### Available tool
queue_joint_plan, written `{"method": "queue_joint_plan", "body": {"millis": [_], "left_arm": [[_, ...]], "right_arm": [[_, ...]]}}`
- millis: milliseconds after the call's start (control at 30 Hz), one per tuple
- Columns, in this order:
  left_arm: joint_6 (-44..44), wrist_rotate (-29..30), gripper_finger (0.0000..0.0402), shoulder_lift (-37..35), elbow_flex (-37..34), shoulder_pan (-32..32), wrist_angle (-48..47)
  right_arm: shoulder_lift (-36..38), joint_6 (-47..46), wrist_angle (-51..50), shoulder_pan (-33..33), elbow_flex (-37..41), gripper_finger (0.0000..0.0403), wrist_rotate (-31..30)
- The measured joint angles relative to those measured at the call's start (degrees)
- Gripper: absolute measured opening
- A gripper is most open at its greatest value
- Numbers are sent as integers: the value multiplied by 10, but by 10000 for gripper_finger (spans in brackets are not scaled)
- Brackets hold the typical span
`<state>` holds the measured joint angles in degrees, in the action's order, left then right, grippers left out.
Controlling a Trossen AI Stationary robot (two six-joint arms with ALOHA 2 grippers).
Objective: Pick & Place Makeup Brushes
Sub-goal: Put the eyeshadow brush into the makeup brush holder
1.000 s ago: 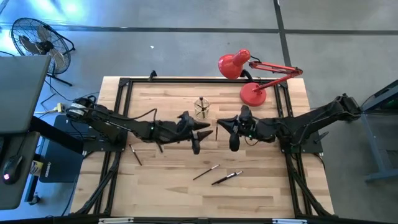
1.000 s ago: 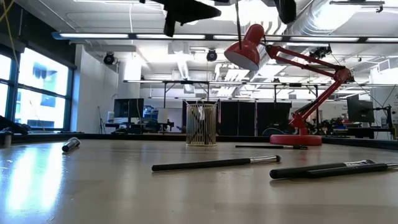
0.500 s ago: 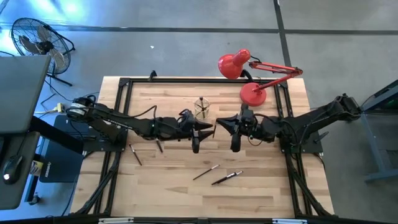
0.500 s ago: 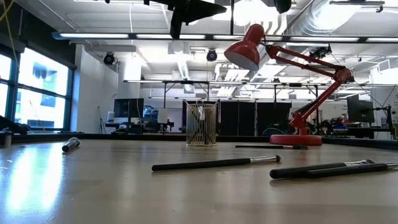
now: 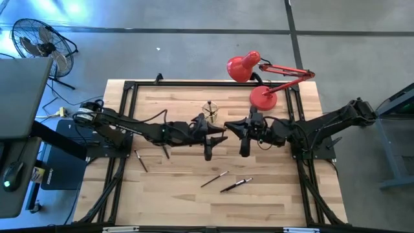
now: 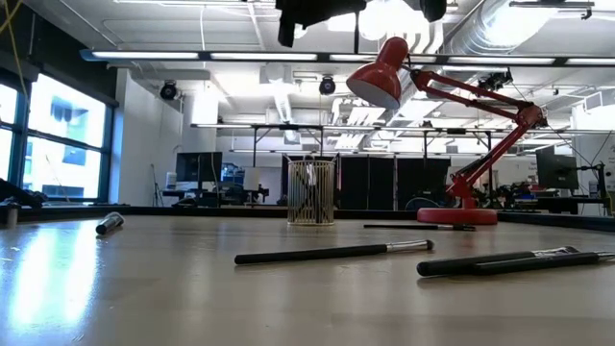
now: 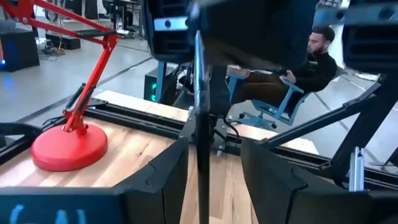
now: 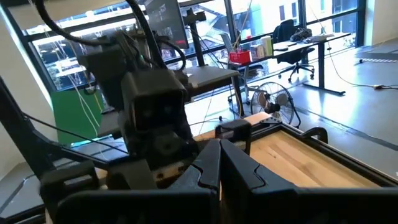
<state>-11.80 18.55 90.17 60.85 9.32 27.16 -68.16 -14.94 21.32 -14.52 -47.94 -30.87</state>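
The left gripper [image 5: 215,137] hangs high over the middle of the wooden table [image 5: 174,188], its fingers [image 7: 165,180] partly open around one thin dark makeup brush [image 7: 200,112] that stands upright between them. Just beyond and a little to one side of it stands the small wire-mesh cup [image 5: 209,111], with nothing sticking up out of it. The right gripper [image 5: 226,127] hovers close opposite the left one, nearly nose to nose, its fingers [image 8: 239,165] pressed together on the brush.

Nearer the front edge than both grippers lie two loose dark brushes with silver ferrules [image 5: 214,178] [image 5: 235,185], side by side; a fourth [image 5: 140,160] lies well off on the left arm's side, near the black frame rail [image 5: 124,123]. The red desk lamp [image 5: 263,97] stands behind the right gripper at the far edge. Open wood lies all along the front.

From table height the grippers barely show at the ceiling line, while a further thin brush [image 6: 418,227] appears flat near the lamp base. The left wrist camera catches a seated person [image 7: 311,62] beyond the table.
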Motion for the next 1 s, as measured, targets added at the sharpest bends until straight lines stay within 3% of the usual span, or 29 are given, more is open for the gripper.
{"method": "queue_joint_plan", "body": {"millis": [133, 367, 667, 1000], "left_arm": [[7, 0, 114, 0, 0, 0, -13], [9, -16, 14, 0, 0, -1, -23], [-5, -11, 8, 0, 0, 0, -25], [-34, 42, 7, -1, 0, 0, -50]], "right_arm": [[0, -1, -6, 0, 0, 0, 0], [0, -2, -5, 0, 0, 0, 6], [0, -2, -9, 0, 0, 0, 23], [16, 10, -79, 0, 0, 1, 12]]}}
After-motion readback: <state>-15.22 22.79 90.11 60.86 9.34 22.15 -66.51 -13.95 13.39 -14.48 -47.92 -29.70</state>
